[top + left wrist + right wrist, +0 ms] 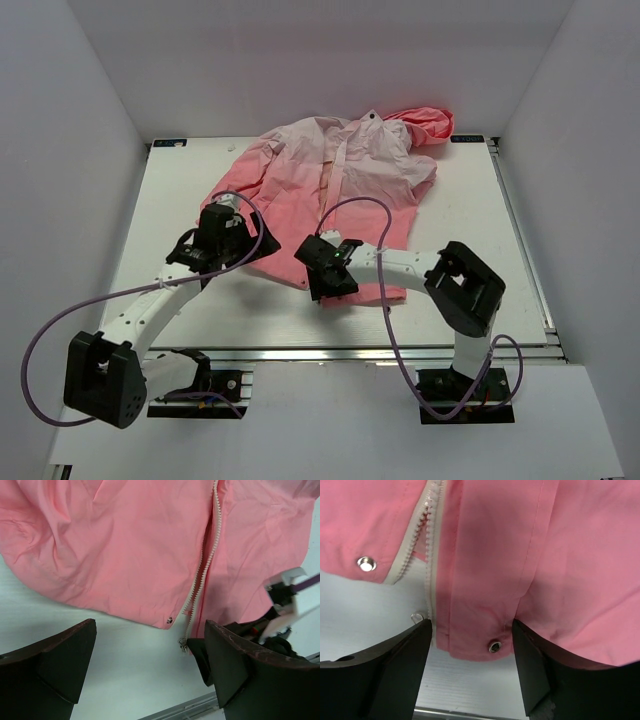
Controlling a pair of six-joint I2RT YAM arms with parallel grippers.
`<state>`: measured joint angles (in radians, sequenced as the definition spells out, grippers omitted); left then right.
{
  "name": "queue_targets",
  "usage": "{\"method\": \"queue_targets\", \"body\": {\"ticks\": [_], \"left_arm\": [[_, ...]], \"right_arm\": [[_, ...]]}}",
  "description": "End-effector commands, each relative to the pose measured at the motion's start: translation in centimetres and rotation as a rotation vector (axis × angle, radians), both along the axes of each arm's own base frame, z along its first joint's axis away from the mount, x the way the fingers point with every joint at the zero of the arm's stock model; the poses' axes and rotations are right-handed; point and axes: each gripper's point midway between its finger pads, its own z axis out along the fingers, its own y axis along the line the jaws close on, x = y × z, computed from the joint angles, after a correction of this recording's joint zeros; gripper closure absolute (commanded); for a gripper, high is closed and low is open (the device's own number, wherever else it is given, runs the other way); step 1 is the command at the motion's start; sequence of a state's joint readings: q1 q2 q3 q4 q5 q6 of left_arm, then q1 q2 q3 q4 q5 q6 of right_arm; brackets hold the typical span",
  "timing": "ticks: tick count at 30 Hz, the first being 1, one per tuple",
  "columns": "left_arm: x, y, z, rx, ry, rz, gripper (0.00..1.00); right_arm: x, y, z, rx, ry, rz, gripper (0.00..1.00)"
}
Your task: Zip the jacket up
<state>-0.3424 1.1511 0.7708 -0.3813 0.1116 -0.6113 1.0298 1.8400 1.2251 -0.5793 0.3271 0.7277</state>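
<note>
The pink jacket (340,170) lies flat on the white table (170,200), hood at the far right, hem toward me, front open. Its white zipper (206,562) runs down to the hem, and the small metal pull (184,644) lies on the table at the bottom end. My left gripper (250,250) is open and empty just left of the hem's centre, its fingers (65,665) apart over bare table. My right gripper (330,282) is open, with its jaws either side of the right panel's hem corner and its snap (495,646). The zipper (427,535) shows unjoined there.
A second snap (366,564) sits on the left panel's hem. The table's metal front rail (380,352) runs close in front of the hem. White walls enclose the table on three sides. A purple cable (360,215) loops over the jacket from the right arm.
</note>
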Motion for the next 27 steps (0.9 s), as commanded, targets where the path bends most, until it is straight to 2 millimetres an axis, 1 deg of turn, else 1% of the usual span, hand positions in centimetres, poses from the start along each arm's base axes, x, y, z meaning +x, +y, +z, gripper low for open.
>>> {"method": "queue_targets", "body": {"ticks": [1, 3, 6, 7, 8, 9, 10, 12, 13, 14, 15, 16, 17, 18, 19, 20, 21, 22, 23, 24, 25, 26, 27], "left_arm": [[-0.2, -0.4, 1.3, -0.034, -0.043, -0.013, 0.02], [-0.2, -0.2, 1.4, -0.030, -0.046, -0.007, 0.02], [-0.2, 0.1, 1.5, -0.020, -0.050, 0.006, 0.02], [-0.3, 0.2, 1.5, -0.017, -0.052, 0.010, 0.02], [-0.3, 0.2, 1.6, -0.016, -0.053, 0.012, 0.02], [-0.3, 0.3, 1.6, -0.013, -0.054, 0.015, 0.02], [-0.3, 0.3, 1.7, -0.014, -0.059, 0.017, 0.02], [-0.3, 0.4, 1.7, -0.012, -0.061, 0.019, 0.02], [-0.2, 0.4, 1.8, -0.012, -0.064, 0.020, 0.02], [-0.3, 0.4, 1.7, -0.012, -0.061, 0.019, 0.02], [-0.2, 0.4, 1.7, -0.008, -0.063, 0.020, 0.02], [-0.2, 0.3, 1.7, -0.008, -0.061, 0.013, 0.02], [-0.2, 0.3, 1.6, -0.006, -0.059, 0.011, 0.02], [-0.2, 0.3, 1.5, -0.005, -0.057, 0.004, 0.02], [-0.2, -0.1, 1.5, -0.013, -0.054, -0.014, 0.02], [-0.1, -0.3, 1.7, -0.019, -0.065, -0.032, 0.02], [-0.1, -0.7, 1.7, -0.026, -0.067, -0.053, 0.02], [-0.4, -1.5, 2.0, -0.055, -0.069, -0.100, 0.02], [-0.3, -2.0, 2.5, -0.066, -0.094, -0.133, 0.02], [-0.5, -2.6, 2.8, -0.083, -0.105, -0.163, 0.02], [-1.0, -3.5, 3.2, -0.118, -0.103, -0.217, 0.02], [-1.0, -4.0, 3.6, -0.134, -0.118, -0.253, 0.02], [-1.3, -5.0, 4.0, -0.151, -0.128, -0.302, 0.02]], "right_arm": [[0.1, 0.6, -0.4, -0.016, 0.014, -0.036, 0.31], [0.1, 0.6, -0.7, -0.031, 0.023, -0.042, 0.31], [0.1, -0.3, -1.7, -0.089, 0.034, -0.068, 0.31], [0.0, -0.8, -2.0, -0.110, 0.040, -0.076, 0.32], [-0.1, -1.2, -2.4, -0.128, 0.046, -0.082, 0.35], [-0.1, -1.5, -2.8, -0.141, 0.052, -0.090, 0.40], [-0.1, -1.9, -2.9, -0.148, 0.057, -0.100, 0.52], [0.0, -2.2, -2.7, -0.135, 0.054, -0.106, 0.71], [0.0, -2.5, -3.0, -0.137, 0.054, -0.108, 0.74], [0.2, -2.2, -2.4, -0.109, 0.038, -0.108, 0.77], [0.5, -2.2, -2.0, -0.096, 0.023, -0.109, 0.84], [0.4, -2.5, -1.5, -0.079, 0.010, -0.099, 0.87], [0.8, -1.9, -1.1, -0.037, -0.014, -0.086, 0.88], [0.9, -1.7, -0.5, -0.009, -0.026, -0.065, 0.91], [0.9, -1.8, 0.5, 0.028, -0.047, -0.044, 0.92], [1.4, -0.8, 1.4, 0.096, -0.081, -0.025, 0.95], [1.5, -0.2, 2.2, 0.158, -0.084, -0.008, 1.00], [1.2, -0.7, 3.3, 0.204, -0.112, 0.036, 1.00], [0.8, -0.1, 4.1, 0.272, -0.110, 0.072, 1.00], [1.9, 0.5, 5.6, 0.354, -0.159, 0.079, 1.00], [2.2, 0.4, 7.5, 0.411, -0.210, 0.112, 1.00], [1.7, -0.2, 7.2, 0.433, -0.203, 0.129, 1.00], [2.7, -0.2, 8.5, 0.484, -0.248, 0.127, 1.00]]}}
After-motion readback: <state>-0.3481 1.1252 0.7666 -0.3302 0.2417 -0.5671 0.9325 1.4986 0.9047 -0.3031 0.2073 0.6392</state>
